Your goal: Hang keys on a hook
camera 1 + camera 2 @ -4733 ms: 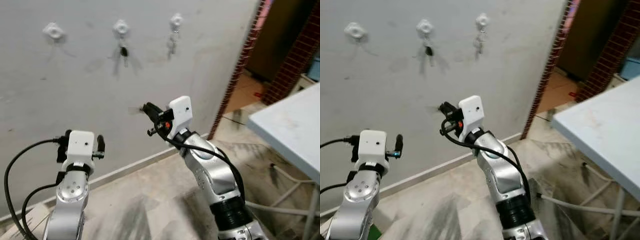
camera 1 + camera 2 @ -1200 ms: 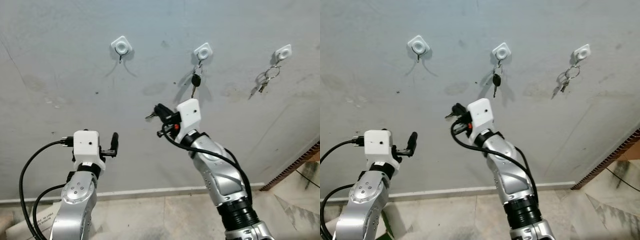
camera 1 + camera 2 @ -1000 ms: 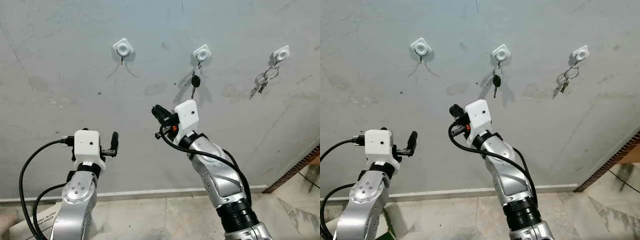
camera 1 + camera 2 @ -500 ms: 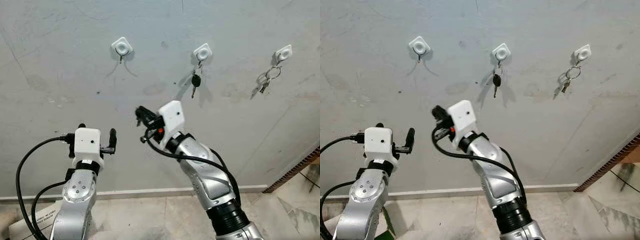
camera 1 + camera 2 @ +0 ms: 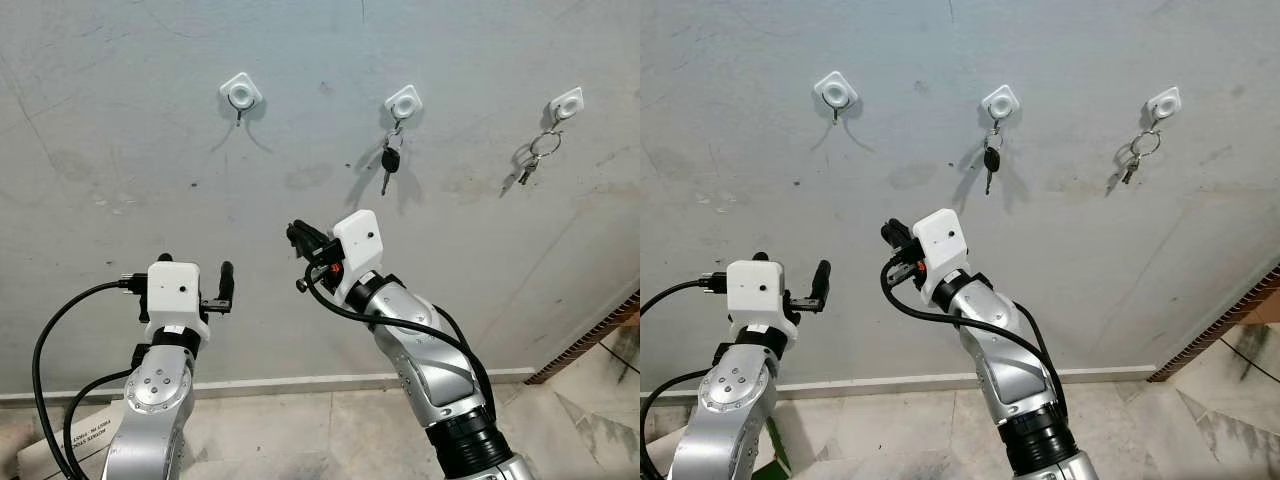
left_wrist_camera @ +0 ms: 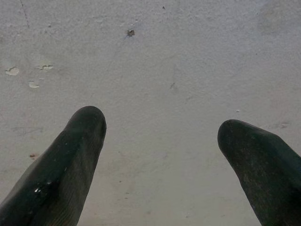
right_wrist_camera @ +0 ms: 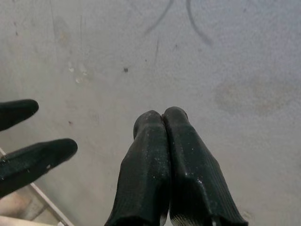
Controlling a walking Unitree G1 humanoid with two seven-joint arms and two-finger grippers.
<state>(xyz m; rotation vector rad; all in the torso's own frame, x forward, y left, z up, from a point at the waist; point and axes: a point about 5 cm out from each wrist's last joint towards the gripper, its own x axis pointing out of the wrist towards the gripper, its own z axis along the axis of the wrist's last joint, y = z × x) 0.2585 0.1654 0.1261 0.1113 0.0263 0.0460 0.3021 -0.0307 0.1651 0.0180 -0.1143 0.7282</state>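
- Wall (image 5: 120,180): grey, stained plaster carrying three white hooks in a row.
- Left hook (image 5: 241,93): bare, nothing hanging from it.
- Middle hook (image 5: 404,103): holds a black-headed key (image 5: 389,162) that hangs straight down against the wall.
- Right hook (image 5: 566,104): holds a bunch of keys (image 5: 530,160) on a metal ring.
- Right gripper (image 5: 296,238): raised in front of the wall, below and between the left and middle hooks, well apart from both. In the right wrist view its two black fingers (image 7: 162,165) are pressed together tip to tip, with nothing visible between them.
- Left gripper (image 5: 195,278): held lower, near the wall, below the left hook. In the left wrist view its fingers (image 6: 70,160) stand wide apart, with bare wall between them.
- Floor (image 5: 330,430): pale tiles meeting the wall at a light skirting strip.
- Brick edge (image 5: 590,340): at the far right end of the wall.
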